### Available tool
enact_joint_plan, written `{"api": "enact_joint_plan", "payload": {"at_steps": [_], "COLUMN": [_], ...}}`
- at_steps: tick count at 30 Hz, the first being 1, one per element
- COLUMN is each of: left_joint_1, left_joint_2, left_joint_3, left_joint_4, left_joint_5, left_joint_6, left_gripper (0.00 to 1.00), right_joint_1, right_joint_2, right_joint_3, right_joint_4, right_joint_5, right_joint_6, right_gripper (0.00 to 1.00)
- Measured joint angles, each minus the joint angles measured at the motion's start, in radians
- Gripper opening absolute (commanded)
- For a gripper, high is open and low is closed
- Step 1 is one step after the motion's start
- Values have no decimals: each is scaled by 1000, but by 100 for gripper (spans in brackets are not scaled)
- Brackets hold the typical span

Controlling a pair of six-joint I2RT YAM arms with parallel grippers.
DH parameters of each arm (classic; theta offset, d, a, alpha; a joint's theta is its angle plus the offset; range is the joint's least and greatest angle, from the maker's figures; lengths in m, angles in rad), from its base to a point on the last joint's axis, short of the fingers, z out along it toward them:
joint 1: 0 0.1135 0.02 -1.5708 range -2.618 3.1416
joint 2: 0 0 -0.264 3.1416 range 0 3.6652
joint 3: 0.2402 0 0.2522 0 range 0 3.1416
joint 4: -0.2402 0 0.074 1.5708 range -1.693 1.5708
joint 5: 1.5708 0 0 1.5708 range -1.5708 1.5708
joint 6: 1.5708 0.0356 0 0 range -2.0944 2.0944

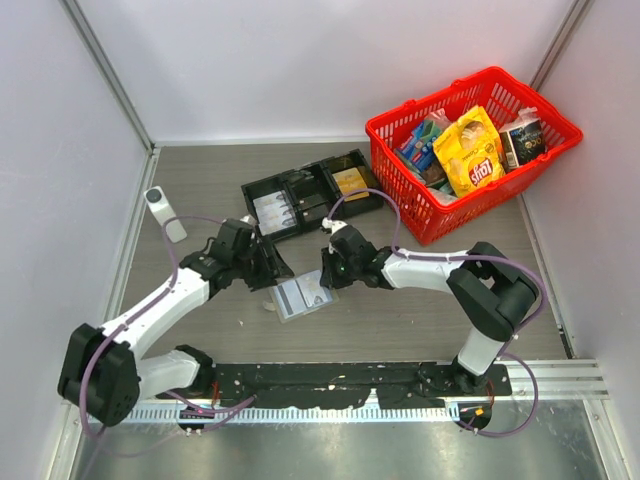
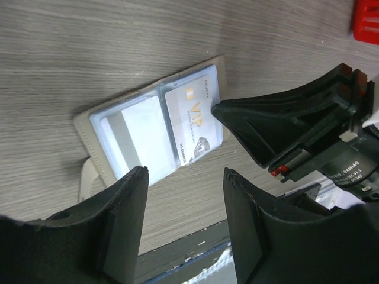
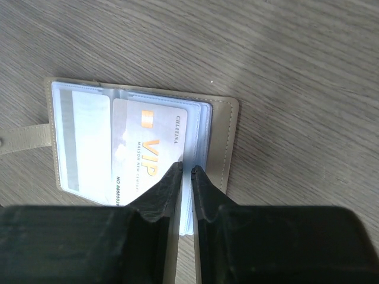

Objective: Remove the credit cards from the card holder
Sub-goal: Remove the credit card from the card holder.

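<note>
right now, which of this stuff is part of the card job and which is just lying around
Job: card holder, cards, left gripper, right gripper.
Lying about: red basket, black tray, small white object by the left wall.

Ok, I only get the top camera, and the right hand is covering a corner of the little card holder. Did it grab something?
Observer: Its wrist camera shows the right hand nearly shut on a thin pale edge in the open card holder. I can't tell if that's a card or a clear pocket.
Operator: Does the card have writing on it?
Observer: Yes, the front card says VIP in gold letters.
Operator: And what about the left hand?
Observer: The left hand is open and holding nothing. It's beside the holder, not touching it.
</note>
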Motion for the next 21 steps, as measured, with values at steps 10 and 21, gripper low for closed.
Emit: {"api": "enact_joint_plan", "payload": {"at_steps": [10,21], "left_joint_1": [-40,-51], "left_joint_2": [182,293], "left_joint_3": [-32,-50], "left_joint_4": [174,238], "left_joint_5": [63,38], "left_joint_6": [-100,-151], "left_gripper": [47,40], "right_joint_1": [-40,-48], "right_joint_2": [0,0], "right_joint_3": [-71,-90], "right_joint_4": [124,161], "right_joint_5": [-70,-91], "right_joint_6": [42,45], "right_gripper": [16,16]}}
